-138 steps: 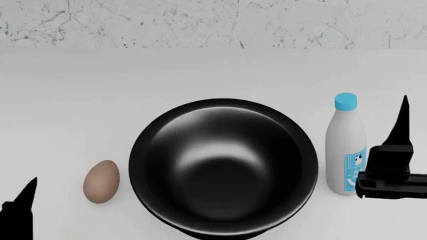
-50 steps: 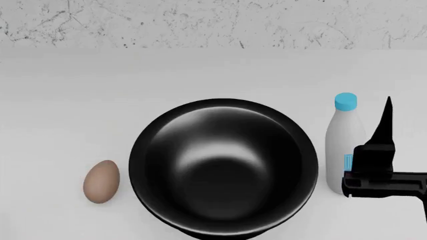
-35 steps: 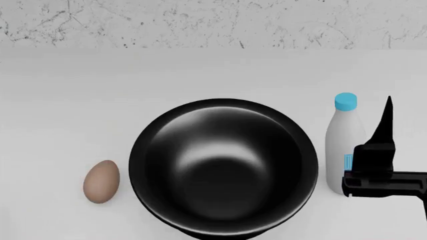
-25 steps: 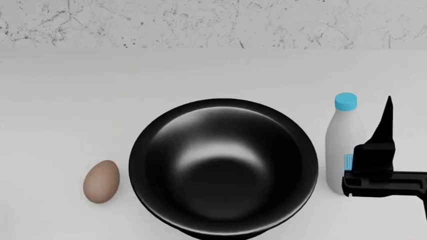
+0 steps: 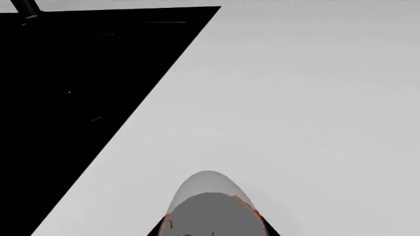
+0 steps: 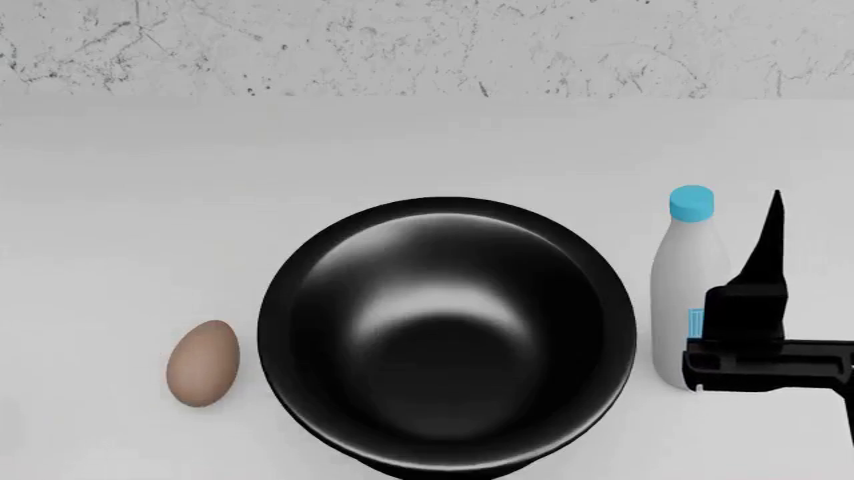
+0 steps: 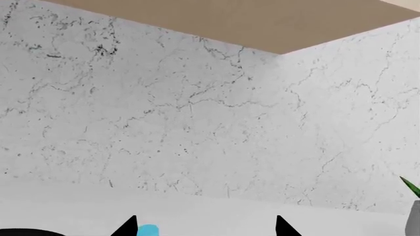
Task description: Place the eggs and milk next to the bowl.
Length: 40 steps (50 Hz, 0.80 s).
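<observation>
Bowl: the bowl (image 6: 447, 335) sits in the middle of the white counter (image 6: 147, 200), wide and deep, so both goods are to be set against its sides.
Milk: the milk (image 6: 690, 295) stands upright just right of the bowl, its blue cap (image 6: 691, 203) up; I judge it already placed as the task asks.
Pale egg: the tan egg (image 6: 203, 362) lies on the counter just left of the bowl, apart from its rim by a narrow gap; this also looks like a finished placement.
Second egg: the reddish-brown one is not seen in the head view. The rounded grey shape with reddish edge (image 5: 210, 209) in the left wrist view may be it, but I cannot tell.
Right gripper: the right gripper (image 6: 761, 330) is close on the right side of the bottle and partly covers the label. In the right wrist view two finger tips (image 7: 128, 227) stand apart with the cap near one of them, so I judge it released, not pinching the bottle.
Left gripper: outside the head view; whether it is spread or clenched I cannot tell.
In the way: the bowl is between the two sides, and the bottle could tip if the right arm brushes it.
Around: a marbled wall (image 7: 164, 108) far behind and a grey pot with a green leaf (image 7: 412, 209) at the right.
</observation>
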Tool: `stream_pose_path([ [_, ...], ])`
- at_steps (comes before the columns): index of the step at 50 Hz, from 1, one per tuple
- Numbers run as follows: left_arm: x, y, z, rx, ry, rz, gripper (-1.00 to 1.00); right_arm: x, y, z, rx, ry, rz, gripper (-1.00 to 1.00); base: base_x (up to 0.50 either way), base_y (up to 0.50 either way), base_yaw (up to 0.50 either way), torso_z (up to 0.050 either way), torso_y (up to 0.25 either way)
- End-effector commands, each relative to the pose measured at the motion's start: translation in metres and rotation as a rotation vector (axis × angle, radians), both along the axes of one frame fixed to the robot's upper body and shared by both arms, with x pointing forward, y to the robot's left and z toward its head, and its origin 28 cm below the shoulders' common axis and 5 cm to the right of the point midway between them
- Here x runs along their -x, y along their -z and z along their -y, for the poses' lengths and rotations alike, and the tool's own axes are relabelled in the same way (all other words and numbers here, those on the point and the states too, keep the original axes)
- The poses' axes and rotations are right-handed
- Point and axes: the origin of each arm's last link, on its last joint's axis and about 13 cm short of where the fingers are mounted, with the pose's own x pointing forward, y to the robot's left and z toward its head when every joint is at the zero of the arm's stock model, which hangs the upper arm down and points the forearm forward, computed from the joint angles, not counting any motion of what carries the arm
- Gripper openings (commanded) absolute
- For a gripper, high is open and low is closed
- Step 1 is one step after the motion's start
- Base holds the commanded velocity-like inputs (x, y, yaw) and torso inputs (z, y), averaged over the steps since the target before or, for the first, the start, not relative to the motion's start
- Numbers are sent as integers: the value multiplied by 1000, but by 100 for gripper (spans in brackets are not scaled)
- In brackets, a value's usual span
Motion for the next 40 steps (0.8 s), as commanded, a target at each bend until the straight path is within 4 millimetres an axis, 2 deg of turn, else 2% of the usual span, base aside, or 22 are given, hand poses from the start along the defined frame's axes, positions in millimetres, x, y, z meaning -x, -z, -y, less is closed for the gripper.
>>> stream_pose_path([
  [1, 2, 11, -2, 48, -23, -12, -100, 0, -2, 1, -15, -6, 22, 100, 0, 0, 0, 0, 0],
  [7, 4, 9, -3, 56, -16, 6, -100, 0, -2, 1, -14, -8, 22, 100, 0, 0, 0, 0, 0],
  [17, 21, -23, 3, 114, 122, 130, -100, 1, -2, 2, -18, -9, 26, 100, 0, 0, 0, 0, 0],
  [22, 28, -31, 6, 93, 187, 147, -100, 1, -2, 2, -20, -12, 29, 100, 0, 0, 0, 0, 0],
  [40, 44, -41, 17, 60, 380, 144, -100, 2, 0, 3, -24, -12, 29, 100, 0, 0, 0, 0, 0],
])
